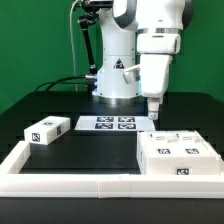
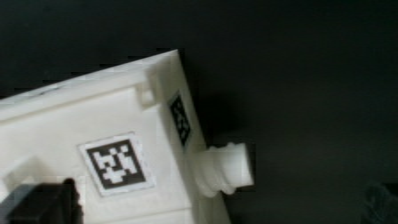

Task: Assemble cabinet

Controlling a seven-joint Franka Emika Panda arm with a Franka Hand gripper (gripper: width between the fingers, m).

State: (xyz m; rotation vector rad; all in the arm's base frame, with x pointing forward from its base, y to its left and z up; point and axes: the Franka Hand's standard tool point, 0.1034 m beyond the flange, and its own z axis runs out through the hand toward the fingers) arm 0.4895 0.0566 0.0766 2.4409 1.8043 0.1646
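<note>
On the bench (image 1: 100, 152) we place the cabinet (image 1: 177, 155) at the exterior view's right, just behind the border rail (image 1: 90, 183). A small block (image 1: 47, 130) lies left, with the marker board (image 1: 113, 124) between them, farther back.

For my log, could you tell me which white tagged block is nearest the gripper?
The cabinet, the large block at the exterior view's right, just below the gripper; the small block lies at that view's left.

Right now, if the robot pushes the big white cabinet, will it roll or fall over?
Probably neither: the cabinet looks low and wide, so it should just slide. It looks like stiff plastic, so it likely won't bend. Its smooth sides might slip in the tool.
</note>
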